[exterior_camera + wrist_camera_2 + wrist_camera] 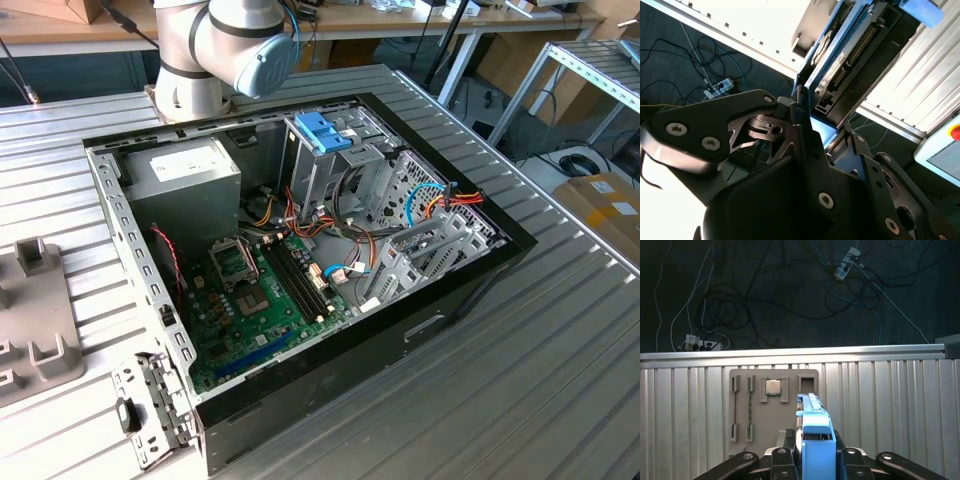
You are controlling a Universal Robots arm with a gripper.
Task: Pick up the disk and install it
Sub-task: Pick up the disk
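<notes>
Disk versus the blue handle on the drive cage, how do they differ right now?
The disk is held in the gripper over the table; the handle sits on the cage inside the case. The disk is metal edged by a blue frame; the handle is all blue plastic. Both share that light blue.

Disk (816,447) w/ smooth blue plastic frame
</notes>
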